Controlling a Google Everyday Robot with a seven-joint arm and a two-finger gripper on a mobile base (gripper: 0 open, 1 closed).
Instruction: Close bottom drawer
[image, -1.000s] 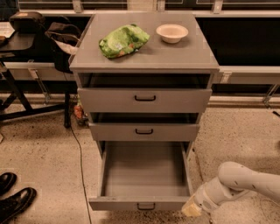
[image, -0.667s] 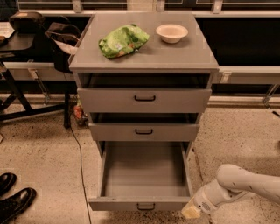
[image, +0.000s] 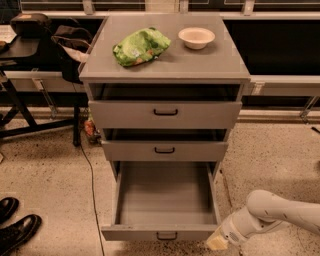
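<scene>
The bottom drawer of the grey cabinet is pulled far out, showing a plain grey empty tray. Its slim front panel with a small dark loop handle faces the lower edge of the view. My gripper is at the end of the white arm that comes in from the lower right. It sits low, just right of the drawer front's right corner. The middle drawer and the top drawer stand slightly out.
A green bag and a white bowl lie on the cabinet top. Black shoes are on the floor at lower left. A cable runs down the floor left of the cabinet. A dark desk and bags stand at upper left.
My gripper and arm have shifted slightly left and down, closer to the drawer front's right corner. The drawer has not moved.
</scene>
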